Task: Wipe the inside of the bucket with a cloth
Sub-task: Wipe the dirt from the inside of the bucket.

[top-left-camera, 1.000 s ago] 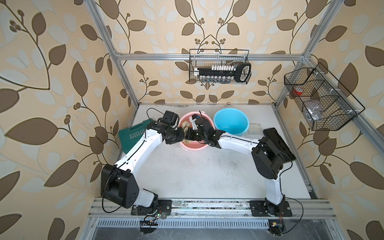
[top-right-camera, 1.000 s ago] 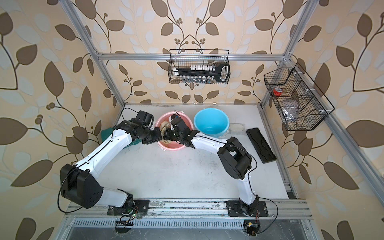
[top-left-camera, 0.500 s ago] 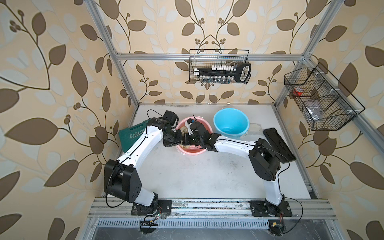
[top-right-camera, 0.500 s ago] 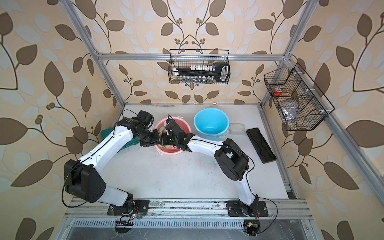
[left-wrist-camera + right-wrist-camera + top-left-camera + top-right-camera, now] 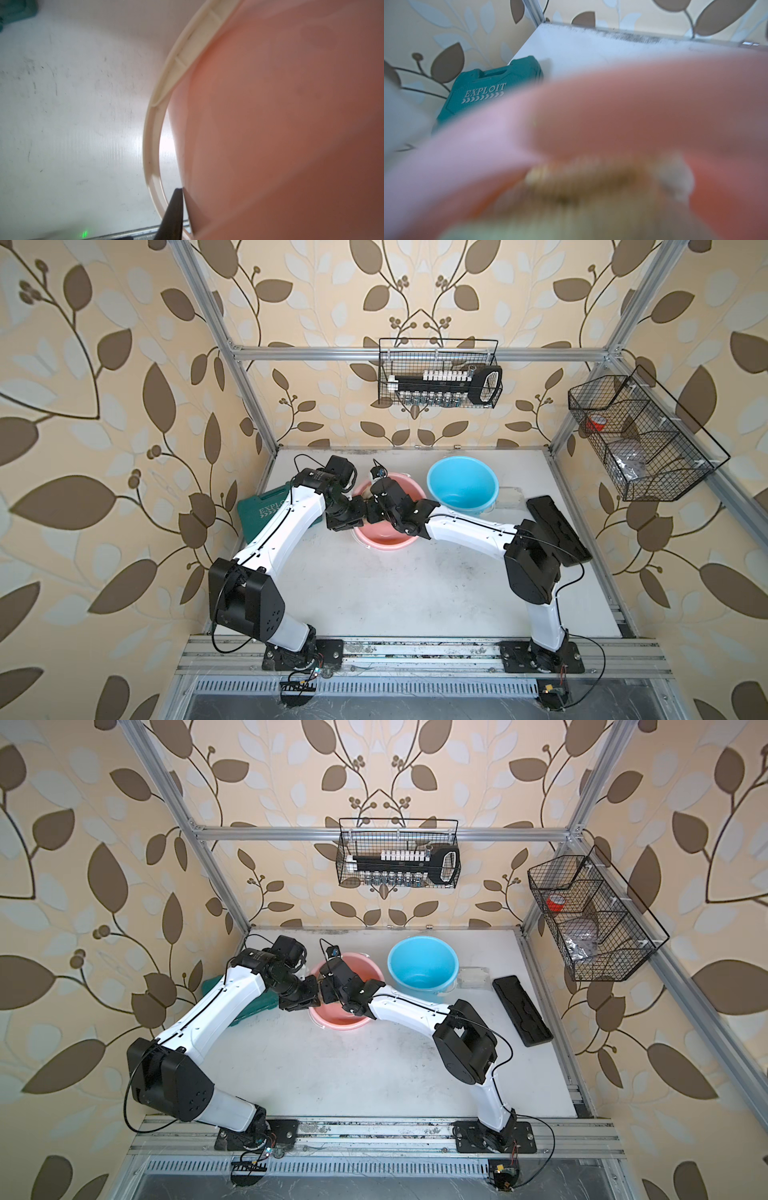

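The front rail [image 5: 415,649] carries both arm bases. Beyond it a wide stretch of bare bench [image 5: 395,597] lies open between the arms. That is the free room: either elbow could swing back toward the rail without meeting anything.

At mid-bench the arms meet over the pink bucket [image 5: 384,537]; whether it sits flat or tipped I cannot tell. The left tool [image 5: 356,514] is clenched on the bucket's edge, on the side toward the left wall. The left wrist view shows one dark finger [image 5: 173,209] pressed against the outer wall beside the pale handle [image 5: 152,145].

The right tool [image 5: 326,991] reaches into the bucket's mouth with its jaws closed. From the right wrist view it appears to grasp the cloth [image 5: 581,182], a blurred pale yellow bunch against the inner wall. So the wiping itself looks to be in hand, with the bucket braced.

The next move likely calls for dragging the cloth round the wall and floor while the left grip holds firm. The two wrists are nearly touching, so there is little room between them.

Farther off, the green case [image 5: 262,510] lies just beside the bucket under the left arm. The blue bucket [image 5: 457,499] stands near on the other side, limiting sideways sweep. The black tray [image 5: 557,526] lies by the bench's right edge. Two wire baskets [image 5: 436,373] hang on the walls, well apart from the work.
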Motion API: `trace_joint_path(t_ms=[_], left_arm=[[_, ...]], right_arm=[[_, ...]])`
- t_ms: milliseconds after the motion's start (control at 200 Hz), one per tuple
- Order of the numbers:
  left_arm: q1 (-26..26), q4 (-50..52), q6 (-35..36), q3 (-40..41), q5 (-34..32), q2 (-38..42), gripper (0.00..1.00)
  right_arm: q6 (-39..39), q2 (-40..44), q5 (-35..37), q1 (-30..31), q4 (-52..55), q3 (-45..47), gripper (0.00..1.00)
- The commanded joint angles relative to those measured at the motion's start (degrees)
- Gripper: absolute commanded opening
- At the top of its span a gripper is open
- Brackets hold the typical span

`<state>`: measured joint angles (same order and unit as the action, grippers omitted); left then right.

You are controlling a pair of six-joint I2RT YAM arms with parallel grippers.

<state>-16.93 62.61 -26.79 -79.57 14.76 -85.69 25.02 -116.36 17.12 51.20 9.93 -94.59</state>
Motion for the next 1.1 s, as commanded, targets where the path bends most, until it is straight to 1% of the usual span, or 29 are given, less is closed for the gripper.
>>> trace_joint_path(t_ms=[0, 85, 165, 245, 395, 530, 615, 685, 795, 895, 985, 1100], left_arm=[[-0.48, 4.54, 3.77, -0.94, 4.84, 0.48, 0.0], [-0.39, 4.8, 3.72, -1.7, 4.92, 0.26, 0.0], [-0.25, 4.98, 3.67, -2.21, 4.93, 0.33, 0.0], [-0.21, 5.24, 3.84, -2.54, 4.96, 0.46, 0.0], [0.29, 5.42, 4.29, -2.27, 4.92, 0.43, 0.0], [1.23, 5.89, 4.73, -2.69, 4.67, -0.23, 0.0], [1.37, 6.78, 5.17, -4.28, 4.66, -1.26, 0.0], [1.37, 7.59, 5.42, -5.69, 4.7, -2.08, 0.0], [1.37, 8.39, 5.77, -6.72, 4.96, -2.69, 0.0], [1.37, 9.63, 6.65, -6.5, 4.66, -2.98, 0.0], [1.31, 10.21, 7.04, -5.38, 3.75, -2.09, 0.0], [1.36, 10.05, 7.34, -3.97, 3.99, -1.19, 0.0]], right_arm=[[-4.62, 2.44, 7.58, -0.97, -1.27, -1.92, 0.0], [-4.6, 2.7, 9.13, -1.66, 0.77, -2.09, 0.0], [-4.04, 3.13, 13.38, -2.45, 4.02, -2.06, 0.0], [-2.7, 3.94, 15.03, -4.0, 6.62, -1.04, 0.0], [1.75, 8.05, 17.23, -7.7, 8.46, 4.45, 0.0], [2.57, 11.73, 19.27, -8.33, 8.46, 8.16, 0.0], [2.89, 12.36, 17.52, -8.33, 8.9, 8.08, 0.0], [3.37, 12.19, 14.0, -8.31, 8.05, 8.01, 0.0], [3.72, 9.96, 10.56, -7.92, 7.42, 6.11, 0.0], [4.02, 6.85, 8.81, -7.34, 8.26, 2.4, 0.0], [4.26, 4.94, 7.94, -6.41, 6.43, 0.39, 0.0], [6.26, 2.15, 1.98, -6.28, 4.31, -2.98, 0.0]])
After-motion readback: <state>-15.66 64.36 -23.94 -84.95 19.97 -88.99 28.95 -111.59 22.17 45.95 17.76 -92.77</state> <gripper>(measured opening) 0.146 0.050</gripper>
